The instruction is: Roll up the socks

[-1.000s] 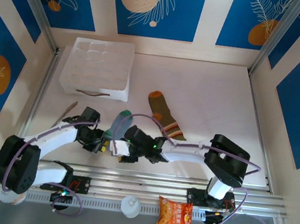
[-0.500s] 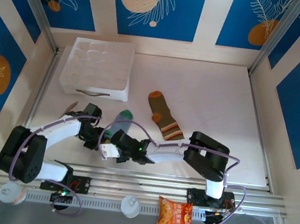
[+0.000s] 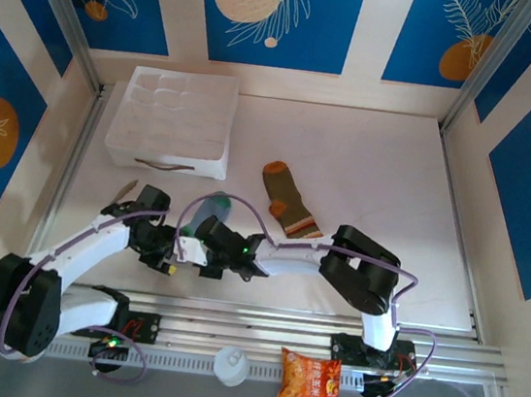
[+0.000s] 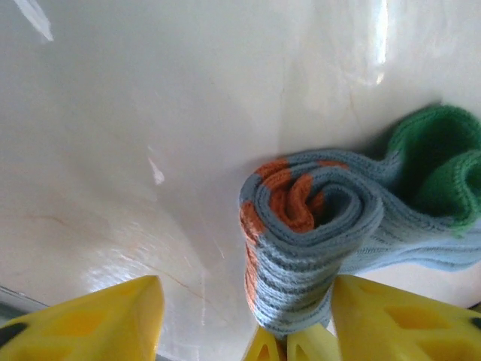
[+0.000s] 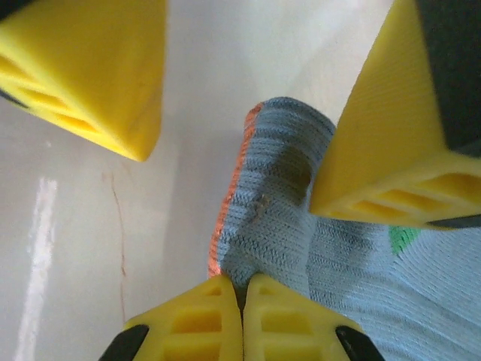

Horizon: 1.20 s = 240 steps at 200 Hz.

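The grey-blue sock (image 4: 316, 233) lies near the table's front, its striped end wound into a tight roll with orange showing in the coil and a green part (image 4: 436, 162) beyond. My right gripper (image 5: 242, 289) is shut on the roll's lower edge, pinching the blue knit (image 5: 278, 210). My left gripper (image 4: 244, 301) is open, one yellow finger on each side of the roll and apart from it. From above, the two grippers meet at the sock (image 3: 201, 214), the left gripper (image 3: 169, 249) beside the right gripper (image 3: 202, 249). The olive-brown sock (image 3: 289, 202) lies flat to the right.
A white compartment tray (image 3: 173, 118) stands at the back left. An orange snack packet (image 3: 310, 384) and a white round cap (image 3: 230, 365) sit below the metal rail (image 3: 326, 334) at the near edge. A thin beige strip (image 3: 121, 191) lies by the left arm.
My left gripper has opened and let go of the roll. My right gripper has slid left and closed on the roll's end.
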{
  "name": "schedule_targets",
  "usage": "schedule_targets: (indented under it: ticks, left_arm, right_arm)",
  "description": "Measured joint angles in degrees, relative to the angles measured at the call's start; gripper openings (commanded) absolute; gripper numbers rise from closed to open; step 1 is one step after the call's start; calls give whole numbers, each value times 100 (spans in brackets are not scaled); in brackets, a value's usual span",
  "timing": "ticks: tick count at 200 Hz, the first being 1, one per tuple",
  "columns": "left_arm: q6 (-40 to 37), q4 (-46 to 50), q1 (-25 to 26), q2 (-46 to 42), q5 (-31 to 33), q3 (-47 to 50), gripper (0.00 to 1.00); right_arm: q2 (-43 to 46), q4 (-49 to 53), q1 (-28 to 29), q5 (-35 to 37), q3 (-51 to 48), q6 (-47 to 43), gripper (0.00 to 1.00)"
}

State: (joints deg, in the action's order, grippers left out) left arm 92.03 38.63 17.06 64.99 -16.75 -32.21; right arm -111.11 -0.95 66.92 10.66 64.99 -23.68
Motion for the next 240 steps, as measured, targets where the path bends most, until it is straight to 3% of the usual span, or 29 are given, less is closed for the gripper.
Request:
schedule_targets:
  ticks: [23, 89, 139, 189, 240]
  left_arm:
    - [37, 151, -90, -260, 175, 37, 77]
    - [-61, 33, -184, -1054, 284, 107, 74]
    - [-122, -92, -195, -1303, 205, 437, 62]
    - [-219, -1172, -195, -1021, -52, 916, 60]
    - [-490, -1851, -195, -485, -186, 1078, 41]
  right_arm:
    - [-87, 66, -103, -542, 164, 243, 0]
    - [-501, 831, -708, -1836, 743, 1130, 0]
    - [-728, 1239, -894, -2350, 1093, 1456, 0]
    - [-944, 1493, -1110, -2940, 1335, 1685, 0]
    - [-1296, 2026, -1351, -3613, 1810, 1827, 0]
